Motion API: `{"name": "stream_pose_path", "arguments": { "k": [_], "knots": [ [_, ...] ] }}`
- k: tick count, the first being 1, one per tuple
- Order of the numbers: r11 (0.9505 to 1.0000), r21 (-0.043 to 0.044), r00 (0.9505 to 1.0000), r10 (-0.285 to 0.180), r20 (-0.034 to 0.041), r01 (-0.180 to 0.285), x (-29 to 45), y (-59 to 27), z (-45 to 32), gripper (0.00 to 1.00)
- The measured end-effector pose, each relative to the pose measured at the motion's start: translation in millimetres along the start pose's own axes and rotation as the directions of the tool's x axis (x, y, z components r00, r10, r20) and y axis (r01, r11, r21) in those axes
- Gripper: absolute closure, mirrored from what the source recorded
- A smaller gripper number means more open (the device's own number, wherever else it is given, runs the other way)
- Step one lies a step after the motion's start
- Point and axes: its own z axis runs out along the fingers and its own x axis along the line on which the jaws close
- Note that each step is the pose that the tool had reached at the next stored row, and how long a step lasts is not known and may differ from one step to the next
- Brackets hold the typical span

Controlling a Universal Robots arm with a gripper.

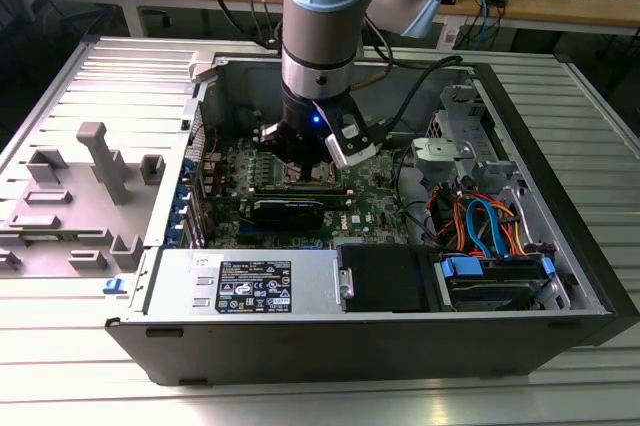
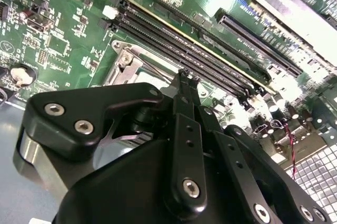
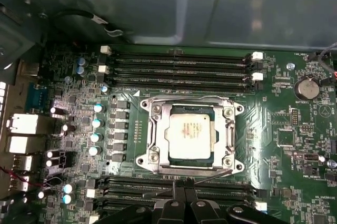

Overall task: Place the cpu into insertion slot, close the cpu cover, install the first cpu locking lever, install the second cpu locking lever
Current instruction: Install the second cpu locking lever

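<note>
- Capacitors (image 3: 96, 122), a column of blue-topped cans, stand on the green motherboard (image 3: 295, 129) well off to one side of the socket.
- Just beyond the gripper (image 3: 184, 195), the cpu cover (image 3: 154, 129) lies flat and closed over the insertion slot (image 3: 190, 98), its dull grey frame square to the board edges.
- The cpu (image 3: 191, 131) sits flat in the cover's window, silver top up, its sides parallel to the memory slots; being square, it has no clear long axis.
- A thin wire locking lever (image 3: 210, 175) runs slantwise along the socket edge nearest the gripper, showing on both sides of the fingertips.
- The gripper's black fingers (image 2: 181, 84) stand pressed together at the tips, closed beside that lever; whether they pinch it I cannot tell.
- Long black memory slots (image 3: 179, 66) run along the socket's far side, more (image 3: 131, 184) lie under the fingertips.
- In the exterior view the arm (image 1: 320, 36) reaches straight down into the open computer case (image 1: 400, 336), with cables (image 1: 480, 221) off to that view's right.
</note>
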Motion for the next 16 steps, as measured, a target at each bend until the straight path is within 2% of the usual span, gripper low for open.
{"name": "stream_pose_path", "arguments": {
  "k": [3, 8, 10, 15, 16],
  "knots": [
    [1.0, 0.0, 1.0, 0.0, -0.0002, 0.0, 3.3, -0.9, 3.9, 0.89],
    [1.0, -0.0004, 1.0, 0.0, -0.0002, 0.0, 8.2, -3.8, 6.3, 0.89],
    [1.0, -0.0002, 1.0, 0.0, -0.0002, 0.0, 9.0, -9.5, 5.6, 0.89],
    [1.0, -0.0063, 1.0, 0.0, -0.0002, 0.0, 9.5, -10.3, 6.3, 0.89],
    [1.0, -0.0068, 1.0, 0.0, -0.0032, 0.0, 9.4, -10.1, 4.2, 0.89]
  ]
}}
